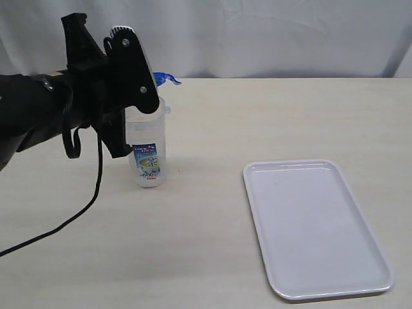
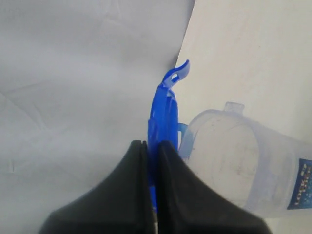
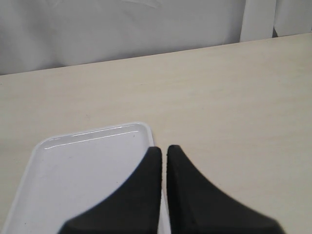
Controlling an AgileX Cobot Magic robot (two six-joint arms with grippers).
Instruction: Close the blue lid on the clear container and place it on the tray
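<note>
The clear container [image 1: 147, 151] stands upright on the table at the left, its blue-and-white label low on the side; its open mouth shows as the clear container [image 2: 234, 161] in the left wrist view. My left gripper [image 2: 154, 145] is shut on the blue lid [image 2: 163, 109], held on edge just above and beside the container's rim. Only a tip of the blue lid [image 1: 166, 78] sticks out behind my left gripper [image 1: 132, 84]. The tray [image 1: 312, 225] lies flat at the right. My right gripper [image 3: 164, 148] is shut and holds nothing, held up short of the tray [image 3: 73, 180], on the near side.
A black cable [image 1: 77, 212] trails from the left arm across the tabletop at the front left. A white curtain [image 1: 257, 32] backs the table's far edge.
</note>
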